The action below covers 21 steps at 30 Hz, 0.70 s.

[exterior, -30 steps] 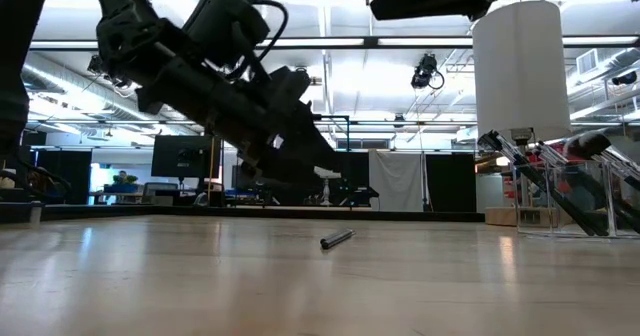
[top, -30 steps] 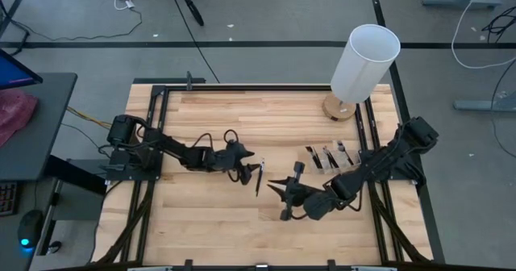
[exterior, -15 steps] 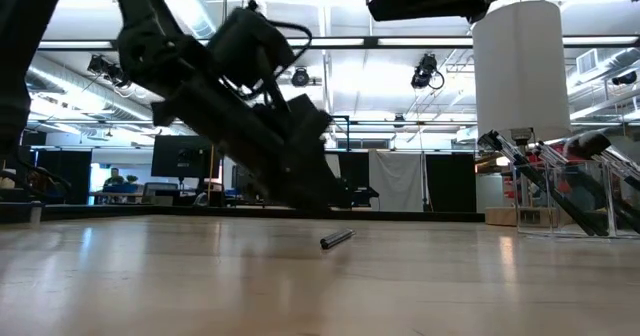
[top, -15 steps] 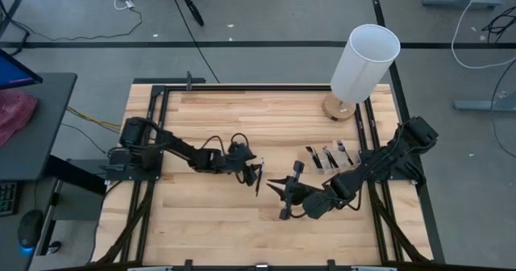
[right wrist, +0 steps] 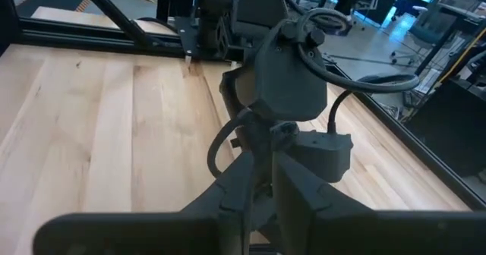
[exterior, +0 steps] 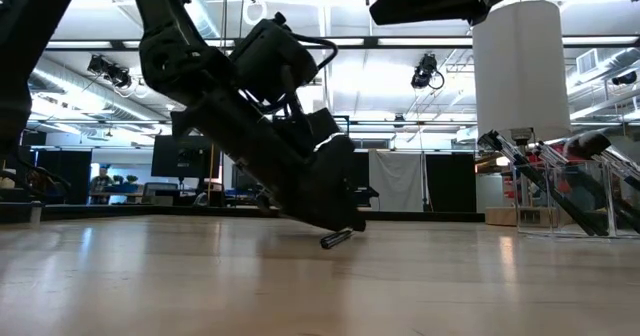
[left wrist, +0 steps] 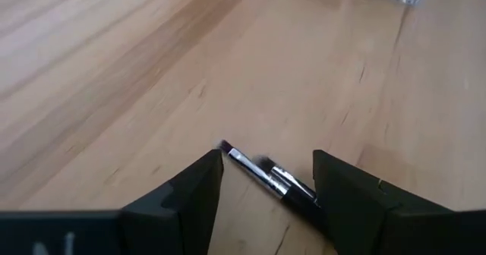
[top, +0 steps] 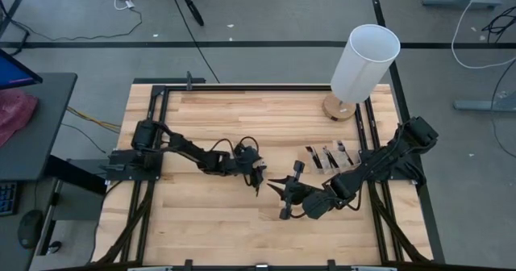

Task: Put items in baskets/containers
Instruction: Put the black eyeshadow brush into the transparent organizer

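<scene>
Left pincer (top: 256, 173) down at the surface (top: 201, 223) near its middle, fingers (left wrist: 194, 190) apart on either side of two thin brushes (left wrist: 269, 179) lying flat, not yet clamped. Risk of a failed pinch: the brushes lie slantwise between the fingers, low and narrow, so may roll, pivot or slip out as the fingers close, or the tips may scrape the wood. Right pincer (top: 282, 192) just right of it, fingers nearly together. Risk of collision between the two arms, given the small gap. Clear holder (exterior: 570, 201) with brushes standing to the right, close beside the right arm. Open room toward the near and far-left parts of the surface; white cylinder (top: 364, 61) at the far right corner.
</scene>
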### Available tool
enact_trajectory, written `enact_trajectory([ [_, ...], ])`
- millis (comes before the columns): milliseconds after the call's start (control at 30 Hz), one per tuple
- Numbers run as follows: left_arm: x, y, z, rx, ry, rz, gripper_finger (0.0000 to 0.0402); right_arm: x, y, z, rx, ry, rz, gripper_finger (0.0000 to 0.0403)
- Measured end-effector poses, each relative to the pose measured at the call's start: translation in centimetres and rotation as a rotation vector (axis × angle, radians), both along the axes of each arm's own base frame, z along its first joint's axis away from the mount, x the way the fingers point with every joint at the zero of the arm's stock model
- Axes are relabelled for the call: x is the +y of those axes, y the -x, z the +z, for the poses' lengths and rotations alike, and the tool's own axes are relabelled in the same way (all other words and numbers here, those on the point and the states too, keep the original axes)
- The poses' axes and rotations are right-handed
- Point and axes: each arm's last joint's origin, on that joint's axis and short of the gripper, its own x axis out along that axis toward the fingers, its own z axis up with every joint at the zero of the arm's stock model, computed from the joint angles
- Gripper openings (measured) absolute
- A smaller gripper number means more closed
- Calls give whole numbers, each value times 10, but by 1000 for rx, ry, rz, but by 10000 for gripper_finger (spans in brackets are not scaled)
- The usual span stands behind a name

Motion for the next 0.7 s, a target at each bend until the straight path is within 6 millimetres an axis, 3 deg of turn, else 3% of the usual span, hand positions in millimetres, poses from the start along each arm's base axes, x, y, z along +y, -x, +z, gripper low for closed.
enact_trajectory([
  [533,7,29,22,271,-99,31,210,0,1,-1,4,-18,-9,52],
  [700,7,49,25,277,-102,61,210,0,1,-2,9,-20,-11,52],
])
